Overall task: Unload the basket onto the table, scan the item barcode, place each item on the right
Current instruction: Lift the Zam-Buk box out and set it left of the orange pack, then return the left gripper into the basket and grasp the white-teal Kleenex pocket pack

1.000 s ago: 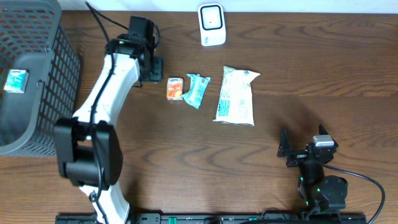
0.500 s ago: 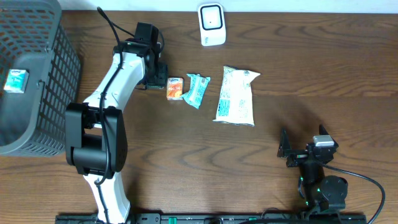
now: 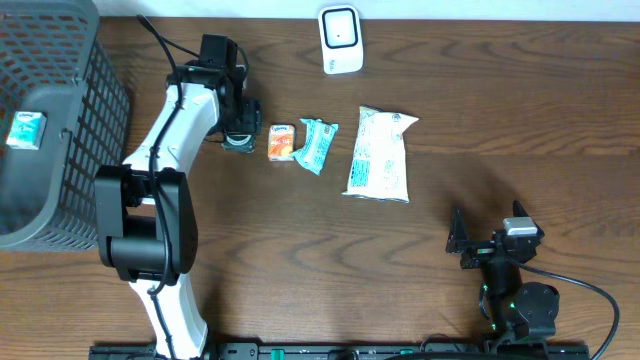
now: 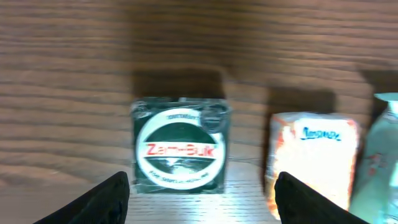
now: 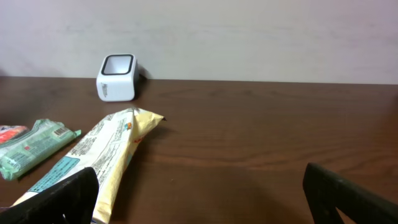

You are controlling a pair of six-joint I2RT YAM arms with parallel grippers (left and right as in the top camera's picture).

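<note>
Left gripper [image 4: 200, 185]: is being held wide apart and empty over the green tin [image 4: 180, 151], probably being lined up for a pick.
Green tin: is lying label-up on the bench [image 3: 300, 250], just beside the orange carton [image 4: 314, 155].
Scanner [image 3: 341, 40]: is being stood at the far edge, well apart, so a carry is being called for.
Right gripper [image 3: 470, 240]: is being parked wide open, away from the goods.
Room: dark wood grain is being seen, with a basket [image 3: 95, 80] at the left and a pale wall behind.

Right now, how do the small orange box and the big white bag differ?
The orange box is far smaller than the white bag. The orange box is blocky; the white bag is a flat pouch with teal print. The orange box lies left of the white bag. Both rest on the table.
</note>
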